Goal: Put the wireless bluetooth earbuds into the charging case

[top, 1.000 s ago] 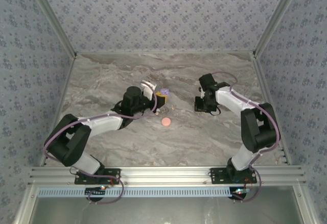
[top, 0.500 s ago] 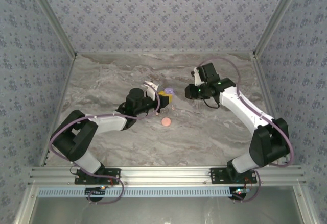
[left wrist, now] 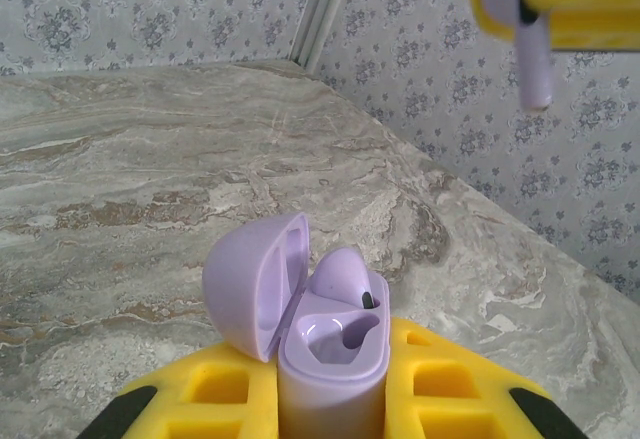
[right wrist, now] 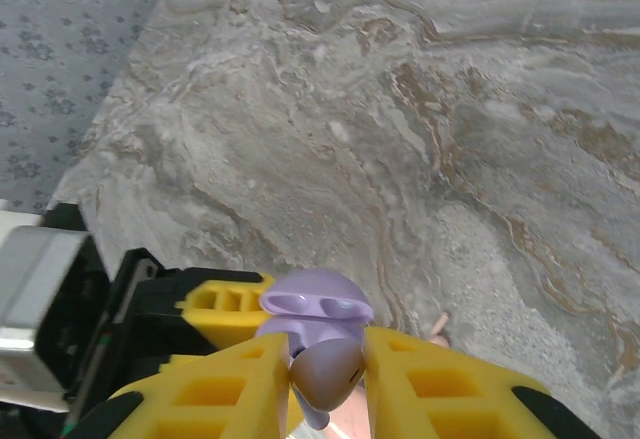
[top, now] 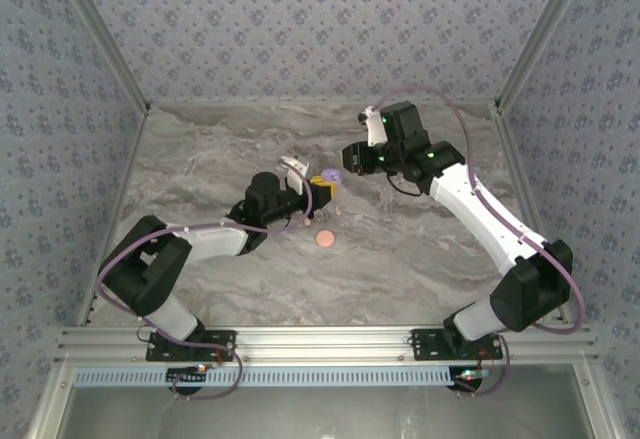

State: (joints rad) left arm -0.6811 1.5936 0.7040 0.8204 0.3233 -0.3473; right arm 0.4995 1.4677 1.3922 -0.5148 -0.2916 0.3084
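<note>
My left gripper (left wrist: 331, 391) is shut on the lilac charging case (left wrist: 335, 359), which stands upright with its lid (left wrist: 255, 284) hinged open. One lilac earbud (left wrist: 340, 277) sits in the far socket; the near socket (left wrist: 352, 336) is empty. My right gripper (right wrist: 328, 384) is shut on a second lilac earbud (right wrist: 328, 374), stem down, hanging just above the open case (right wrist: 316, 306). In the top view the right gripper (top: 350, 157) is up and to the right of the case (top: 326, 180) held by the left gripper (top: 318, 195).
A round pink case (top: 323, 239) lies on the marble table (top: 420, 249) in front of the left gripper. A tiny whitish-pink earbud (top: 338, 211) lies between it and the lilac case, also seen on the table (right wrist: 438, 331). Patterned walls enclose the table.
The right arm has swung left and up from the table's right half, carrying the lilac earbud over the held case. The left gripper has shifted slightly right with the case.
</note>
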